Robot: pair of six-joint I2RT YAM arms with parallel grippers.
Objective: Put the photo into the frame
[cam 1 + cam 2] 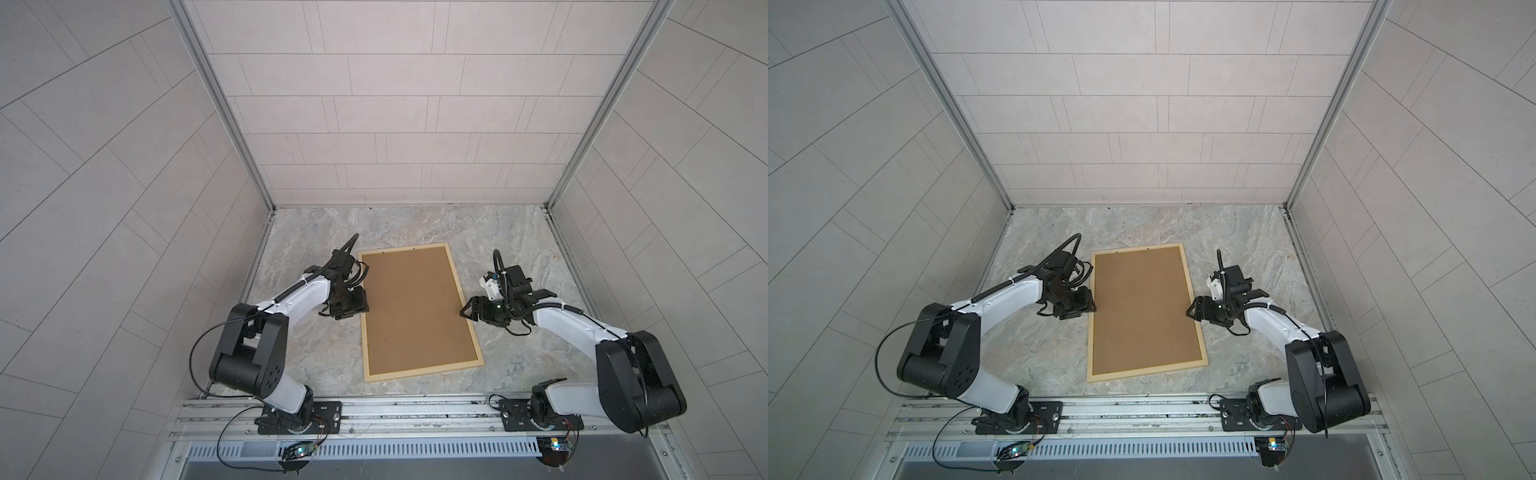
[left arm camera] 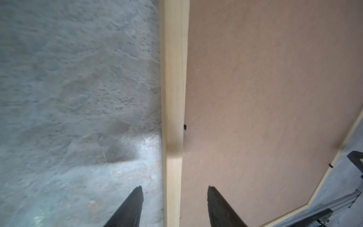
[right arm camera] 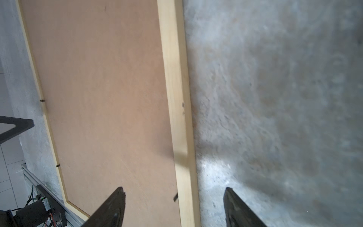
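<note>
Pale wood frame [image 1: 424, 370] [image 1: 1146, 371] [image 2: 173, 98] [image 3: 176, 98]: one item, lying flat near the middle of the grey marbled table [image 1: 519, 249], long sides running away from the arm bases and slightly askew; near short bar close to the aluminium rail [image 1: 415, 411] but apart from it

Brown backing board [image 1: 415, 311] [image 1: 1142, 307] [image 2: 275, 98] [image 3: 98, 98]: seated inside the frame, filling the opening from bar to bar, plain face up; whatever lies under it is hidden

Small dark tabs [image 2: 185, 127] [image 3: 175, 196]: at the inner edge of the long bars, against the board

Left gripper [image 1: 360, 305] [image 1: 1090, 305] [image 2: 174, 186]: at the left long bar, roughly halfway along; fingers [image 2: 133, 208] spread, one over the table, one over the board, the bar between them with a gap on each side; released, grasping nothing

Right gripper [image 1: 464, 311] [image 1: 1190, 311] [image 3: 174, 188]: at the right long bar, opposite the left one; fingers [image 3: 237, 210] spread wider, straddling the bar the same way, clear of it on both sides; released, grasping nothing

Grey tiled walls [image 1: 374, 104]: on three sides of the table
</note>
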